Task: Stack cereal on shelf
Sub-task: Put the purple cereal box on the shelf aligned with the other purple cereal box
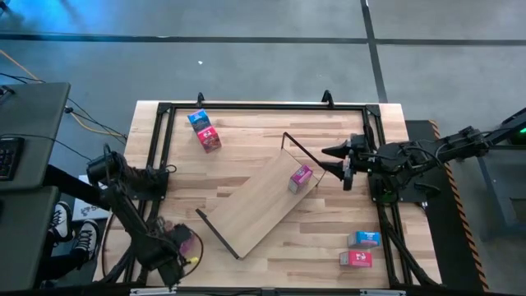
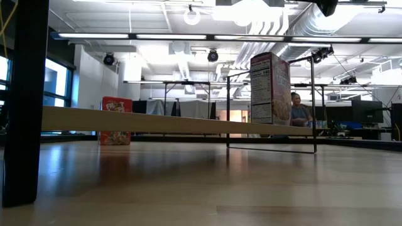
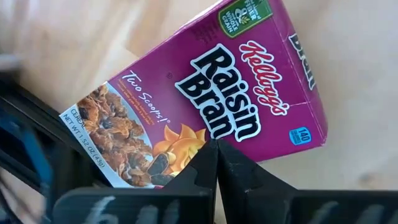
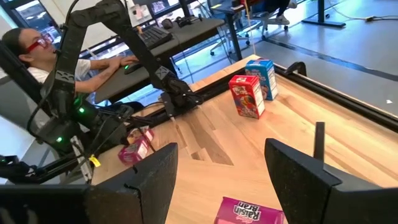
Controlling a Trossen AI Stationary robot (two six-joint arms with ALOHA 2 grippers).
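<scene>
Left gripper [image 3: 216, 163] is pinched fully closed, its two dark fingers meeting tip to tip right at the lower edge of a magenta Raisin Bran box [image 3: 205, 93] lying flat on the tabletop [image 1: 271, 255]. From the wrist view nothing seems caught between the tips, so I'd say it is not gripping the box (possibly a slip off the edge).

Box handling, judged: light, hollow cardboard, stiff on the edges but the broad faces will dent, and the glossy print is slick. Best hold is across the two narrow sides, not the front.

Left arm is folded low at the near left corner of the table, wrist tipped down over the box. Shelf [image 1: 255, 215] lies well away from this gripper, diagonal in the middle, with one magenta box [image 1: 301, 178] standing on its far end.

Right gripper [image 1: 345, 168] hangs just beside that end, fingers partly open, empty. Other boxes: a blue and red pair [image 1: 205, 130] at the far left, two more [image 1: 360, 249] near right.
</scene>
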